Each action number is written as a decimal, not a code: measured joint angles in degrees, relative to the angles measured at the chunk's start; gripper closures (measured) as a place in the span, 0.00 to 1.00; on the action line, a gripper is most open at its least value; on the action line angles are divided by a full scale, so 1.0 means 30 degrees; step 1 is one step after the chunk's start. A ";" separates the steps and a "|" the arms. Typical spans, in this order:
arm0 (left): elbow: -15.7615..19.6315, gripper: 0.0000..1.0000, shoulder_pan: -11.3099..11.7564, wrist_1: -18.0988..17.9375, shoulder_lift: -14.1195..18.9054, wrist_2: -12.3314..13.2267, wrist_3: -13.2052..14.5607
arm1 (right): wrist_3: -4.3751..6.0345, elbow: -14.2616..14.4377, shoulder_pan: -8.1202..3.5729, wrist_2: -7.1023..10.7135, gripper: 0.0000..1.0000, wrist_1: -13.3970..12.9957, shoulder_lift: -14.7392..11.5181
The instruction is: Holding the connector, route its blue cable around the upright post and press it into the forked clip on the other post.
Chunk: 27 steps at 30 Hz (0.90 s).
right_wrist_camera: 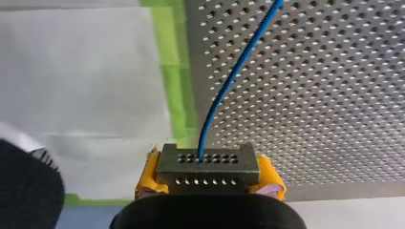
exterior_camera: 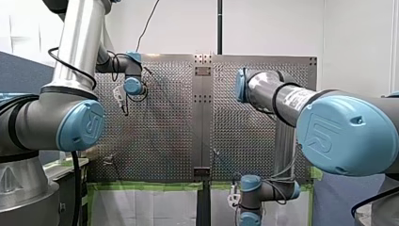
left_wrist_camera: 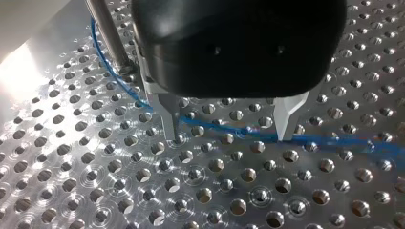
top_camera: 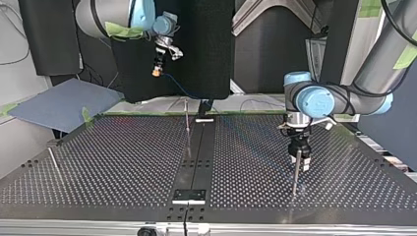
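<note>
A grey connector (right_wrist_camera: 207, 167) with rows of small holes sits between the yellow pads (right_wrist_camera: 148, 179) of my right gripper (right_wrist_camera: 208, 183), which is shut on it. Its blue cable (right_wrist_camera: 229, 81) runs from the connector away over the perforated plate. In the top view my right gripper (top_camera: 157, 70) hangs high above the plate's far edge. My left gripper (left_wrist_camera: 229, 131) stands open low over the plate, its metal fingers (left_wrist_camera: 170, 119) in front of the blue cable (left_wrist_camera: 329, 141), which curves around the foot of an upright post (left_wrist_camera: 107, 36). In the top view my left gripper (top_camera: 299, 164) is at that post (top_camera: 295, 179).
A thin post (top_camera: 187, 123) stands near the plate's middle seam, and another post (top_camera: 54, 162) leans at the top view's left. Green tape (right_wrist_camera: 176, 71) lines the plate's edge. A blue-grey board (top_camera: 59, 105) lies beyond the far left corner.
</note>
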<state>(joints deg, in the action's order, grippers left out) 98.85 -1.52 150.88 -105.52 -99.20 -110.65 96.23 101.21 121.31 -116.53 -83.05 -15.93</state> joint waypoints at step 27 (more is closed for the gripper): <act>0.0000 0.01 0.0000 0.0045 0.0002 -0.0081 0.0031 | -0.0584 0.0030 -0.0046 0.0007 0.76 0.3813 0.1418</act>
<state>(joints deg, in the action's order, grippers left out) 98.86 -1.52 151.01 -105.51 -99.44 -110.56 94.48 101.30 121.17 -116.51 -71.61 -11.68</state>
